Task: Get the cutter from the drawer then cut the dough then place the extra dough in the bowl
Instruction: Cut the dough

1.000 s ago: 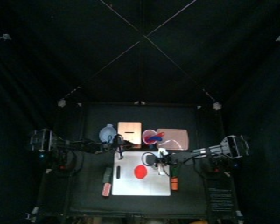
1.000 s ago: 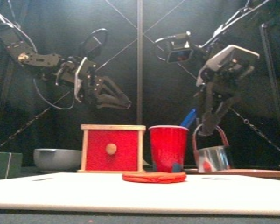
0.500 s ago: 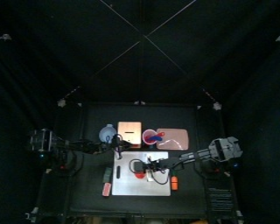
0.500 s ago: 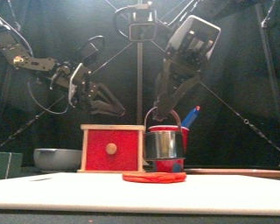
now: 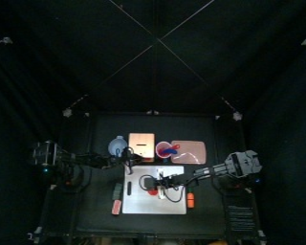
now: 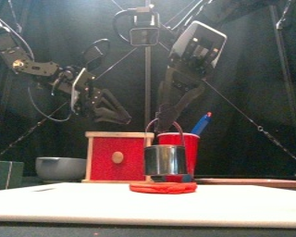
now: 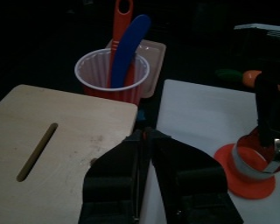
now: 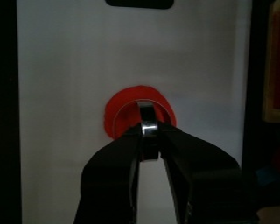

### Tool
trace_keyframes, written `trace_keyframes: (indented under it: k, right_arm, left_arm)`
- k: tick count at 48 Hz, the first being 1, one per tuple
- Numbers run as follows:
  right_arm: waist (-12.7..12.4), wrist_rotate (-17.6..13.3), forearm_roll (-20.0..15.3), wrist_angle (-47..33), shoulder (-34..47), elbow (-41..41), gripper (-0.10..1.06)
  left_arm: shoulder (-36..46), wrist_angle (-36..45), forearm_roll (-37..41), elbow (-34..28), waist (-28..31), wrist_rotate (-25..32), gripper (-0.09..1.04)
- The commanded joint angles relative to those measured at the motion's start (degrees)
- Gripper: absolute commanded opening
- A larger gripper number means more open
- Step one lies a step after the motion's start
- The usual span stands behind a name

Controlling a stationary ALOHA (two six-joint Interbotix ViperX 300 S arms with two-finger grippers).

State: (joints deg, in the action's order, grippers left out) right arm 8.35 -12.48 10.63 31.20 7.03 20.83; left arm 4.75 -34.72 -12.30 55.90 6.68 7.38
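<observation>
Now gripping with the right fingers [image 8: 150, 147], closed on the wire handle of the shiny round metal cutter [image 6: 166, 162]; moved sideways over the flat, soft red dough [image 6: 163, 188] at lower centre, so probably starting the cut. Smooth white board [image 5: 137, 201] beneath. Holding nothing with the left fingers [image 7: 143, 140], closed, upper left.

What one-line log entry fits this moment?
right pincer: shut on cutter | cutter: over dough | left pincer: near wooden box

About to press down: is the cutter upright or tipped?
Upright. Front view shows the cutter hanging straight over the dough, its wire handle pinched from above by the right end effector.
</observation>
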Motion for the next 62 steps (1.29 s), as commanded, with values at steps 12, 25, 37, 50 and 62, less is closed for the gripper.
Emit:
trace_keyframes:
  k: [12,25,37,50,62]
  right_arm:
    - [-0.26,-0.09,0.09,-0.62,-0.09,-1.41,0.60]
    - [-0.18,-0.18,0.00,-1.05,0.44,-1.41,0.61]
    - [-0.26,-0.35,0.00,-1.14,0.35,-1.41,0.67]
    - [-0.26,-0.09,1.58,-2.20,-3.52,-1.05,0.81]
    - [1.41,-0.44,6.86,-11.07,-11.87,6.77,0.81]
  left_arm:
    - [0.26,-0.62,-0.09,-0.35,-0.09,0.00,0.57]
    - [0.26,-0.62,-0.09,-0.18,-0.09,0.00,0.57]
    - [0.26,-0.62,-0.18,-0.26,-0.35,-0.09,0.57]
    - [0.18,-2.99,-0.62,-0.09,-2.37,0.09,0.59]
    - [0.00,-10.11,-2.72,-0.18,-10.20,0.09,0.77]
